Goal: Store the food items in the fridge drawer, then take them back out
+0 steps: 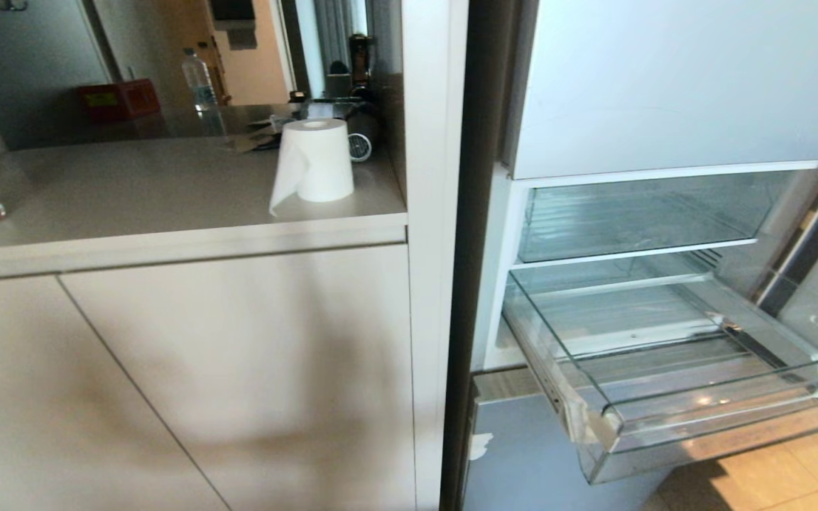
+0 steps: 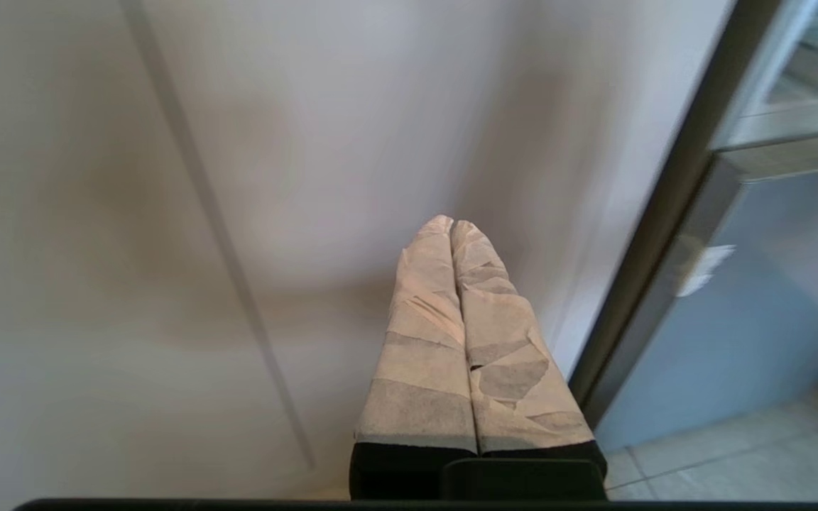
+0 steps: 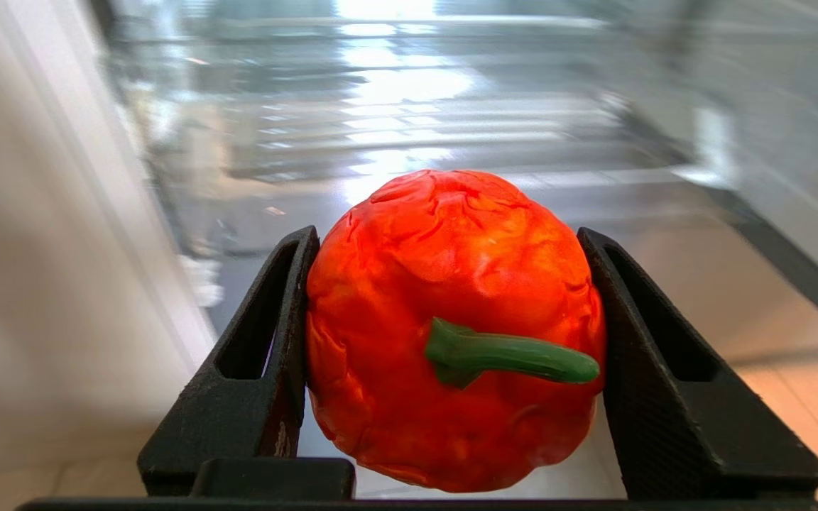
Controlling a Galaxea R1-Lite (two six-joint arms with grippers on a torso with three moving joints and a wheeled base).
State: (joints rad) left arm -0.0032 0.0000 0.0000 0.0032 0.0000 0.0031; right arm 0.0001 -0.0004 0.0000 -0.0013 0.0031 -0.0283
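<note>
We see the right gripper [image 3: 451, 234] clamped on the red-orange pumpkin [image 3: 451, 319], its two black fingers [image 3: 260, 355] pressing the sides and the green stem facing the wrist camera. The fridge drawer [image 1: 664, 397] stands pulled out, clear and with nothing in it; the pumpkin hangs in front of it. The left gripper [image 2: 451, 223] has its taped fingers [image 2: 423, 341] together, near the cabinet door [image 2: 132, 248]. A paper roll [image 1: 313, 163] stands on the desk [image 1: 132, 191].

Red-orange pumpkin [image 3: 451, 312] clamped before pulled-out clear drawer [image 1: 664, 397].
</note>
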